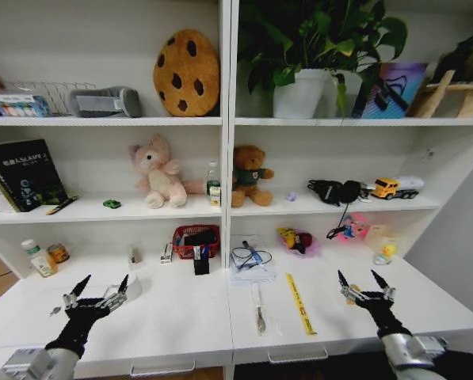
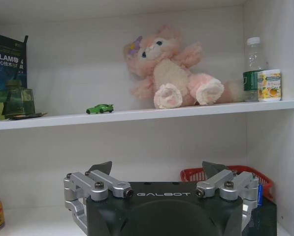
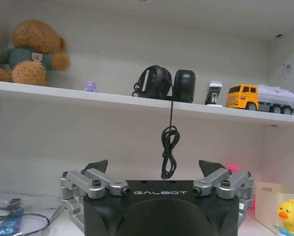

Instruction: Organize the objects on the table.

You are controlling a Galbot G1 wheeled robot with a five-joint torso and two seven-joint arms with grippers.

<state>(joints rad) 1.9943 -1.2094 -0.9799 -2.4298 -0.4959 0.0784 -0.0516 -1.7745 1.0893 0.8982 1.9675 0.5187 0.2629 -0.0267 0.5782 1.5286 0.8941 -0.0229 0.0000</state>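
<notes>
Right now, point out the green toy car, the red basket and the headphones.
green toy car (image 2: 99, 108), left wrist view, its roof.
red basket (image 1: 195, 232), head view, its back rim.
headphones (image 3: 184, 86), right wrist view, one ear cup.

The white table (image 1: 181, 317) adjoins tall white shelving. A red basket (image 1: 190, 236) stands at the rear edge near the centre. Two jars (image 1: 44, 257) occupy the rear left corner. A yellow ruler (image 1: 300, 304) and a metal tool (image 1: 259, 310) lie near the front edge. A duck toy (image 1: 385, 253) sits at the rear right.
</notes>
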